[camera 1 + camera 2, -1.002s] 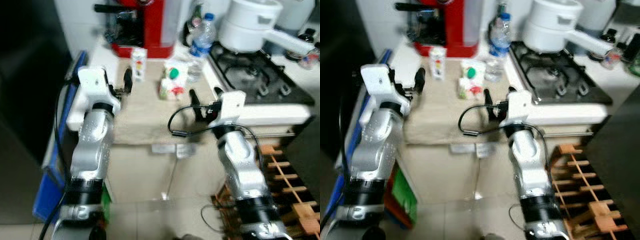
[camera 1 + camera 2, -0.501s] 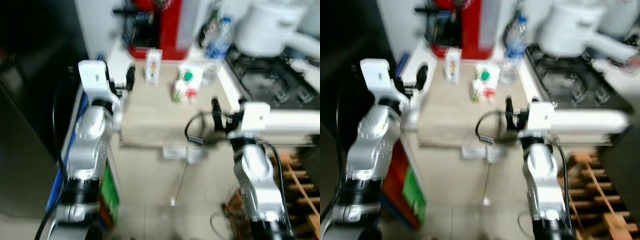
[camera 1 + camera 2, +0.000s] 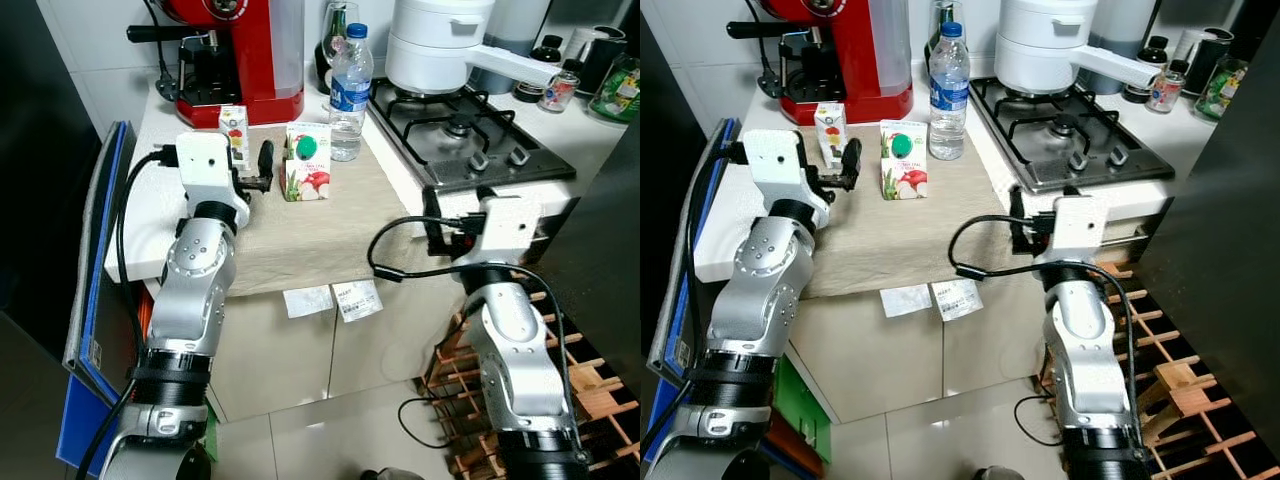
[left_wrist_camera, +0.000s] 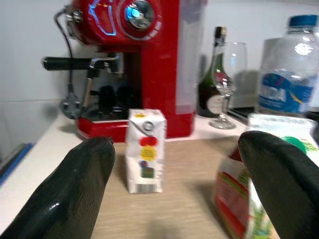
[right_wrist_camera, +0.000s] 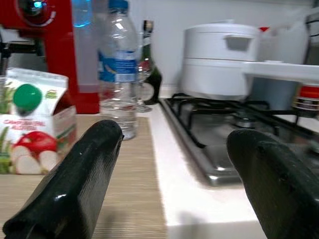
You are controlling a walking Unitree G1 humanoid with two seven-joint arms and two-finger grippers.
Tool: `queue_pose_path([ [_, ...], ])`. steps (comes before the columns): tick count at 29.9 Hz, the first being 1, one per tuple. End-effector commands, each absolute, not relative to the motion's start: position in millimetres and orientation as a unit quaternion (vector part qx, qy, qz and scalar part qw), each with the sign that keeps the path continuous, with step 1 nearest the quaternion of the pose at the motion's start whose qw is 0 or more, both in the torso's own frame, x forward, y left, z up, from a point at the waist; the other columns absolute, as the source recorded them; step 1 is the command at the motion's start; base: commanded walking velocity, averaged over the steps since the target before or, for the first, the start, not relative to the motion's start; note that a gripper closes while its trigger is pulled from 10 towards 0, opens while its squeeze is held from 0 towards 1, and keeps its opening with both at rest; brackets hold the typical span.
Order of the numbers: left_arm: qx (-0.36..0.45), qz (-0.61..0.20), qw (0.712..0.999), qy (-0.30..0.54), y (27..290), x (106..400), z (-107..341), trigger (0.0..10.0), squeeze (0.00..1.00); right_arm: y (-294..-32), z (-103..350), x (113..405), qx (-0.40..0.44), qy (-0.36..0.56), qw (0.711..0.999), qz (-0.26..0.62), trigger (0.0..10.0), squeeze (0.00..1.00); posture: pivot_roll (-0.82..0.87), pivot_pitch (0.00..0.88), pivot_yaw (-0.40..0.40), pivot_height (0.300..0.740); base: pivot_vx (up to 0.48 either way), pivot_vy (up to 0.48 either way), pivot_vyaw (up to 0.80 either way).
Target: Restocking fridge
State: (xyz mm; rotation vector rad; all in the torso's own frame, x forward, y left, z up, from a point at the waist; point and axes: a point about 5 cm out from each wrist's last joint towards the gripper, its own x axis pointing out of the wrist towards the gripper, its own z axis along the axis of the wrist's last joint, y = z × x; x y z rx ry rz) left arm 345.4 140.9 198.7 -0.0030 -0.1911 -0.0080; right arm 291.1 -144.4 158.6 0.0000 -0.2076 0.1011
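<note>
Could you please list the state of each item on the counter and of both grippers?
Small carton: upright, untouched.
Large carton: upright, green cap on.
Water bottle: upright, capped.
White pot: on the hob, lid on.
Wine glass: upright, looks empty.
Left gripper: fingers open, facing the small carton.
Right gripper: fingers open, holding nothing.

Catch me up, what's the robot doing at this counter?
It stands facing the counter, holding nothing. The left hand is open and raised over the mat, lined up on the small carton, with the bigger carton beside it. The right hand is open too, at the counter's edge by the stove. A water bottle stands behind the cartons. No grasp yet.
</note>
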Motion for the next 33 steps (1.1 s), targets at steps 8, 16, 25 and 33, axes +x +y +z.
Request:
queue_pose_path([
  [8, 0.018, 0.015, 0.995, -0.094, 128.7, 364.3, 209.4, 10.0, 0.00, -145.2, 158.0, 269.4, -0.008, -0.091, 0.993, 0.069, 10.0, 0.00, -0.16, 0.024, 0.011, 0.740, 0.000, 0.000, 0.00],
  [16, 0.007, -0.004, 0.994, -0.113, 145.3, 322.4, 199.7, 10.0, 0.00, -154.3, 175.8, 261.8, -0.011, -0.129, 0.991, 0.039, 10.0, 0.00, -0.14, 0.000, 0.026, 0.740, 0.000, 0.000, 0.00],
  [25, 0.061, 0.000, 0.940, -0.334, 149.4, 278.5, 279.6, 10.0, 0.00, -165.9, 254.2, 256.5, -0.046, -0.293, 0.955, 0.021, 10.0, 0.00, -0.08, 0.000, -0.022, 0.740, 0.000, 0.000, 0.00],
  [33, 0.047, -0.063, 0.936, -0.342, 124.2, 290.0, 290.0, 10.0, 0.00, -165.5, 277.3, 270.9, -0.039, -0.354, 0.934, -0.005, 10.0, 0.00, -0.08, 0.000, -0.018, 0.740, 0.060, 0.000, 0.00],
])
